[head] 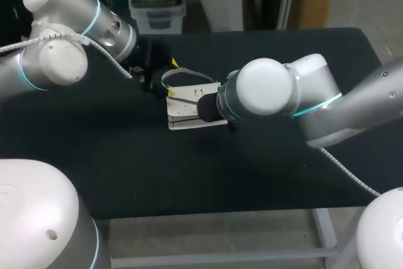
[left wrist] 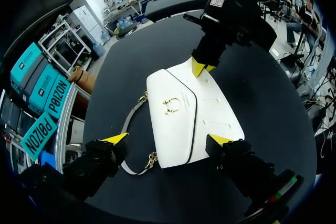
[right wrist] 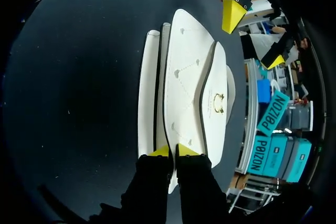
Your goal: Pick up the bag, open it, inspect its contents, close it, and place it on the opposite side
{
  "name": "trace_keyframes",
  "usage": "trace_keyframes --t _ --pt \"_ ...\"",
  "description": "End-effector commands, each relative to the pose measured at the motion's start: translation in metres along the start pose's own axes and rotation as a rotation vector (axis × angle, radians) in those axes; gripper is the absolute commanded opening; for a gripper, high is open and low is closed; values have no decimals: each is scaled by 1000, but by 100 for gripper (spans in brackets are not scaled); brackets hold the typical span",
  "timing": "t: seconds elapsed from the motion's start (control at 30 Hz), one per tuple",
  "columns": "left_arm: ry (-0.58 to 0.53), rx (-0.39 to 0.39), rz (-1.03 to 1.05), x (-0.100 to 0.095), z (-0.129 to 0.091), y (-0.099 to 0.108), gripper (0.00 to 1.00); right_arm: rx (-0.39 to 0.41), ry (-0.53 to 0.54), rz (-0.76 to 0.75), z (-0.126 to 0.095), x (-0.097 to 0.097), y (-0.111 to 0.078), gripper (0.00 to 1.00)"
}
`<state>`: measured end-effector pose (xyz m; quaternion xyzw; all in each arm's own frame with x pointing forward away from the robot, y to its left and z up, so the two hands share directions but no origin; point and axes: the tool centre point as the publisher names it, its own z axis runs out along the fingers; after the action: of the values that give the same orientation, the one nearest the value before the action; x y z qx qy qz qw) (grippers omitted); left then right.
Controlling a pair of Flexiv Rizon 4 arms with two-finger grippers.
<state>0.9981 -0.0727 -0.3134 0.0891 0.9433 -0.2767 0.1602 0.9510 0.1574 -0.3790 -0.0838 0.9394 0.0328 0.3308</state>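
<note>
The black table (head: pixel 189 181) fills the middle of the frame in the head view. The white bag (head: pixel 187 113) lies flat on it just above the centre. The right arm (head: pixel 327 108) comes in from the right edge. Its right claw (right wrist: pixel 172 151) is pinched almost closed on the bag's edge, with a thin white panel caught between both yellow tips. Beyond the bag, the left arm (head: pixel 56 61) comes in from the upper left. Its left claw (left wrist: pixel 168 140) is spread wide over the bag and grips nothing. One tip sits at the bag's edge, and the other stands apart beside the grey strap (left wrist: pixel 131 124). The flap (left wrist: pixel 173 129) lies shut, with its gold clasp (left wrist: pixel 171 105) showing.
</note>
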Motion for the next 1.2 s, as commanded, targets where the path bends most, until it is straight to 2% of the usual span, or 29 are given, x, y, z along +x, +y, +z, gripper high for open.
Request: trace_keyframes --t 0.03,0.47,0.63,0.8,1.07,1.2 --pt "-27 3 1 4 0 1 100 19 -20 17 -3 7 6 0" --pt "-27 3 1 4 0 1 100 19 -20 17 -3 7 6 0" --pt "-92 140 186 24 -4 -7 100 19 -20 17 -3 7 6 0" --pt "-170 164 313 35 0 -14 99 19 -20 17 -3 7 6 0" --pt "-229 111 408 41 24 -23 92 19 -20 17 -3 7 6 0" --pt "-255 73 442 40 33 -27 78 19 -20 17 -3 7 6 0"
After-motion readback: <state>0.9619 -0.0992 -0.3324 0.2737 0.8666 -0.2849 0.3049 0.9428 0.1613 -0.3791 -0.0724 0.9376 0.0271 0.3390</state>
